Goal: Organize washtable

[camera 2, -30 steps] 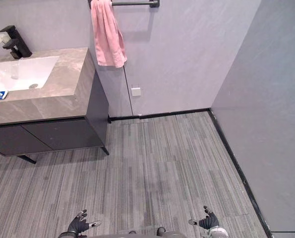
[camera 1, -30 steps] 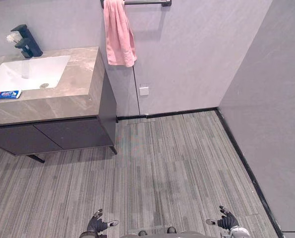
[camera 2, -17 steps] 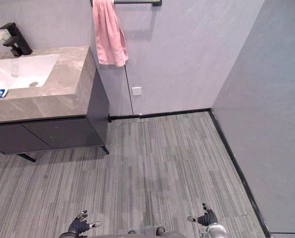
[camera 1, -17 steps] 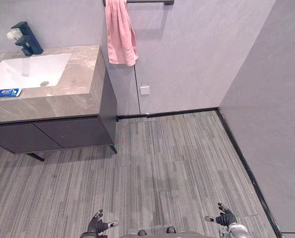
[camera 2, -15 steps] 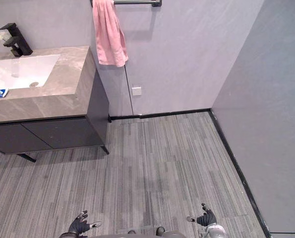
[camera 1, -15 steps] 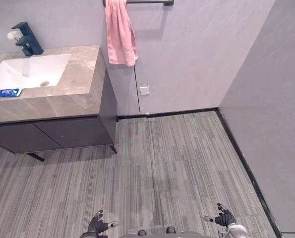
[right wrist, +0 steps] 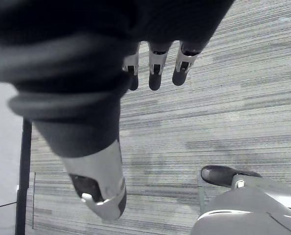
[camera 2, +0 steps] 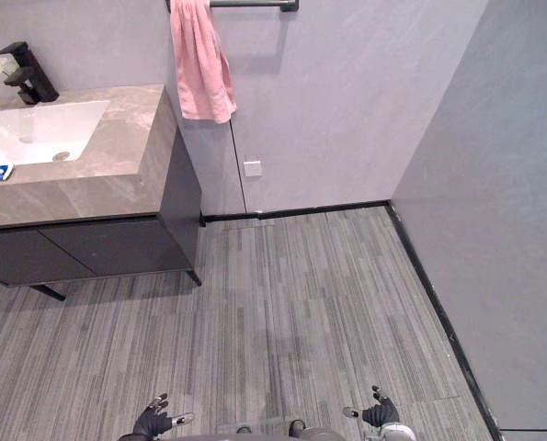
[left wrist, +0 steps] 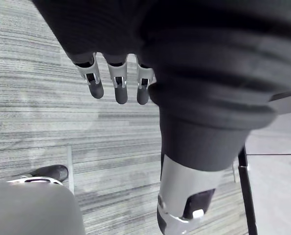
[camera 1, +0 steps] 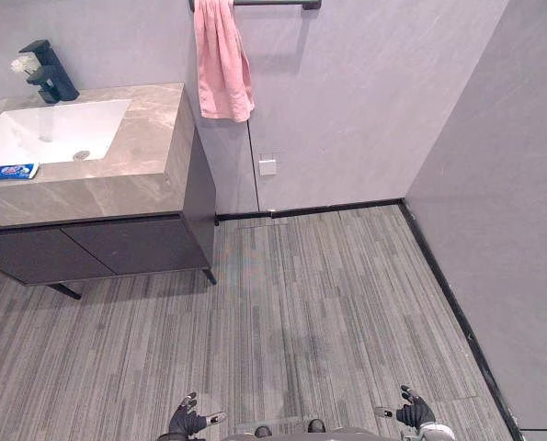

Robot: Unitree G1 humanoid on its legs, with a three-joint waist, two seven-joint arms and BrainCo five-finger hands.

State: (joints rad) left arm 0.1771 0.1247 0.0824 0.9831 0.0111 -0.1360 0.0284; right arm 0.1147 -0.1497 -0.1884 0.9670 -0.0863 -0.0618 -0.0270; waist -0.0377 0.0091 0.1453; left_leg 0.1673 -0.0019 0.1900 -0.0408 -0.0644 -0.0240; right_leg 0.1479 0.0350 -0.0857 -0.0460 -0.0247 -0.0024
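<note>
Both hands hang low, left hand [camera 1: 188,423] and right hand [camera 1: 411,413], fingers [left wrist: 120,87] loose, holding nothing. The tube [camera 1: 6,172] lies on the surface [camera 1: 135,175] by the sink [camera 1: 52,133], far ahead to the left, its long side running sideways. The left hand is nearer.
</note>
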